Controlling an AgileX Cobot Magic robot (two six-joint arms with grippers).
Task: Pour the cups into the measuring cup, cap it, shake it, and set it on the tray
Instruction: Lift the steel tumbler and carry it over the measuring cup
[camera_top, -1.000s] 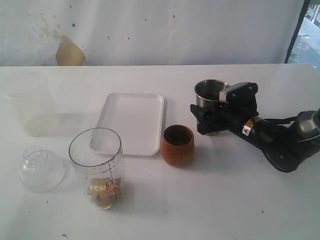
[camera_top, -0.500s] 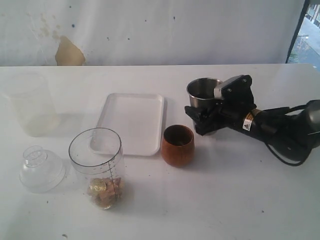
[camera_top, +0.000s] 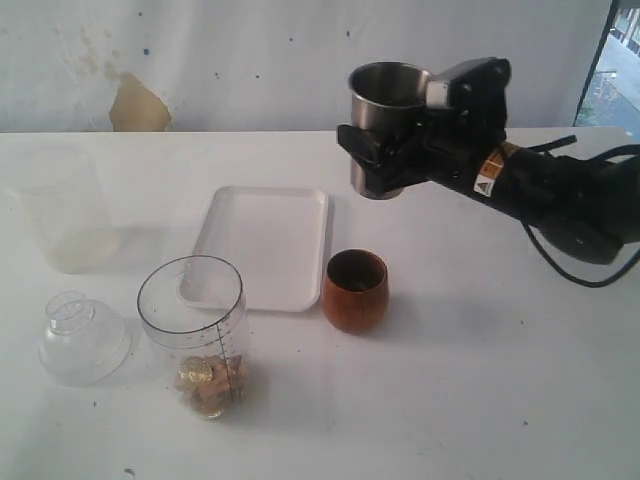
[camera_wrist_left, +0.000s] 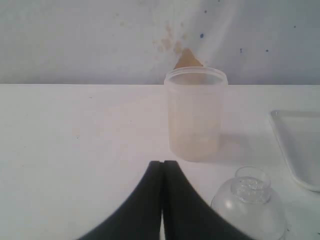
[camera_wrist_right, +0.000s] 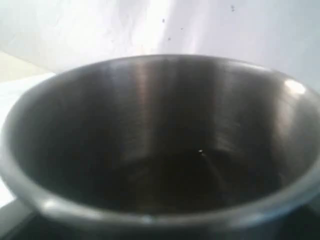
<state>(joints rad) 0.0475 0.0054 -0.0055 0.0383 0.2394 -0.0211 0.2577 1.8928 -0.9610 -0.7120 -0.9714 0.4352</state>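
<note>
My right gripper (camera_top: 372, 158) is shut on the stainless-steel tumbler (camera_top: 385, 95) and holds it upright in the air, above the far right corner of the white tray (camera_top: 262, 245). The tumbler (camera_wrist_right: 160, 125) fills the right wrist view, its inside dark. The brown wooden cup (camera_top: 355, 290) stands on the table right of the tray. The measuring cup (camera_top: 192, 335) stands uncapped at the front left with brownish pieces at its bottom. My left gripper (camera_wrist_left: 162, 164) is shut and empty, high over the table near the frosted cup (camera_wrist_left: 194, 115); the exterior view does not show it.
A clear domed lid (camera_top: 82, 338) lies left of the measuring cup, also in the left wrist view as the lid (camera_wrist_left: 250, 205). The frosted plastic cup (camera_top: 62, 208) stands at the far left. A white wall runs behind the table.
My right gripper has lifted the steel tumbler off the table and carried it up and to the left. Nothing else has moved.
</note>
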